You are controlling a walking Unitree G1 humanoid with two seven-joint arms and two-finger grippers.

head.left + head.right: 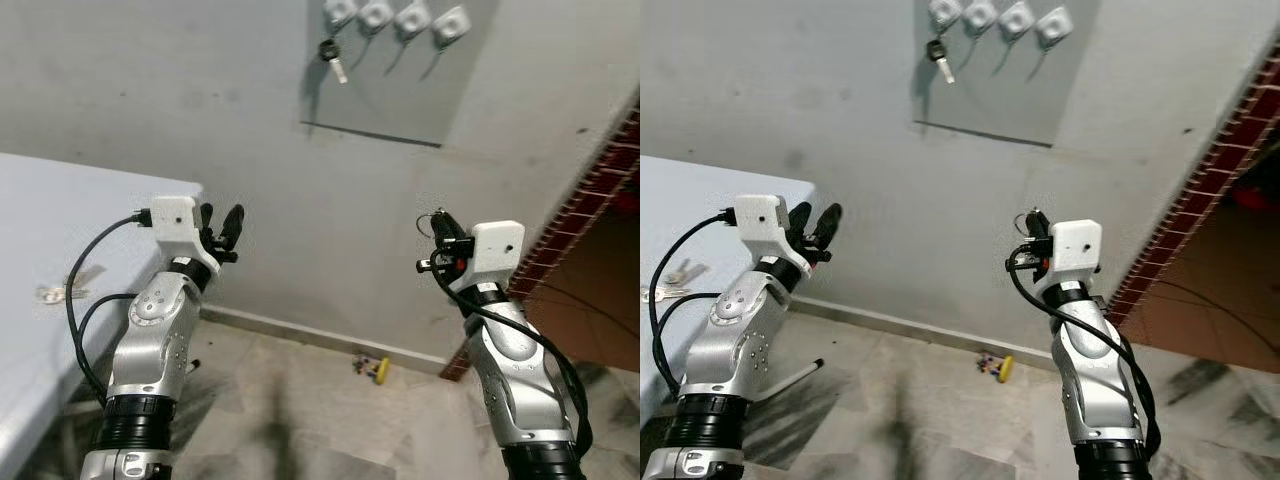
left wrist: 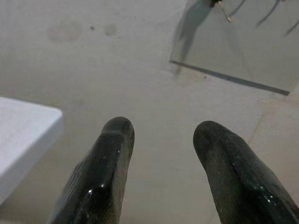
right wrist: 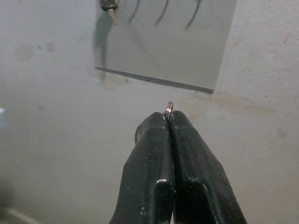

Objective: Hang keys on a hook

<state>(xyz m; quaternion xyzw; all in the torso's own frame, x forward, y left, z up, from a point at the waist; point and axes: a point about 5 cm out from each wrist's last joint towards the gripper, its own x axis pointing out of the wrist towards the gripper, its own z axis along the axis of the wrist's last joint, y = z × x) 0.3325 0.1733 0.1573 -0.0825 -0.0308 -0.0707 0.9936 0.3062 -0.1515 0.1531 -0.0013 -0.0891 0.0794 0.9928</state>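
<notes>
Holding small silver key ring pinched tight, right gripper waits well below row of white wall hooks. Black key hangs on first hook. Left gripper spread, empty. Hanging not done.

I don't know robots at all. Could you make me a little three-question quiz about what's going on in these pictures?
1. True or false: a key already hangs from the leftmost of the four hooks on the wall panel.
2. What does the right end effector pinch between its closed fingertips?
A. a key ring
B. a pencil
C. a coin
3. Fill in: the left end effector is raised with its fingers ____ and nothing between them.

Key
1. True.
2. A: a small metal key ring pokes out at the fingertips.
3. Open, seen clearly in the left wrist view.
</notes>
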